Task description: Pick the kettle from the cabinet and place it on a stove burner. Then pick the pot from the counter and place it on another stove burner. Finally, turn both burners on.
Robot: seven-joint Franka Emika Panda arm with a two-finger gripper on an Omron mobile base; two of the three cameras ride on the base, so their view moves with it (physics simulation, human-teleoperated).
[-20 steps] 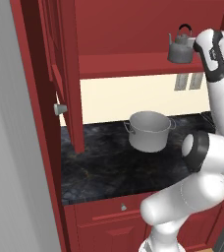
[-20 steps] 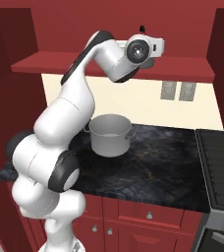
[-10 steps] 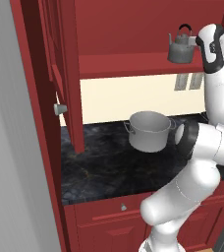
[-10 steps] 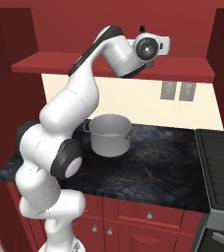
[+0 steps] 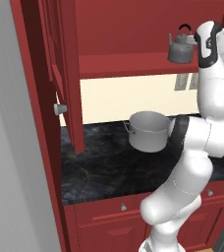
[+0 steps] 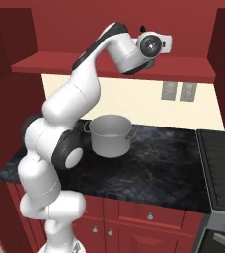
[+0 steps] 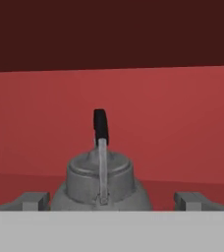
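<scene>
The small grey kettle [image 5: 181, 47] stands on the shelf of the red cabinet [image 5: 133, 64], whose door [image 5: 60, 74] hangs open to the left. In the hand view the kettle [image 7: 101, 183] sits dead ahead with its black handle [image 7: 100, 125] upright. My gripper [image 7: 113, 202] is open, one fingertip [image 7: 33, 201] on each side and apart from the kettle. From the left base view the gripper [image 5: 198, 43] hovers just right of the kettle. The wide silver pot [image 6: 109, 136] rests on the black counter [image 6: 154, 173], and the stove burners [image 6: 223, 165] lie at the right edge.
The open door's round knob [image 5: 60, 108] juts out over the counter's left end. Two wall sockets [image 6: 178, 91] sit on the cream backsplash. Red drawers [image 6: 149, 215] run below the counter. My elbow hangs low beside the pot [image 5: 148, 130].
The arm has stretched up and forward, bringing the hand a little higher and closer to the kettle. The fingers stayed open. Kettle and pot have not moved.
</scene>
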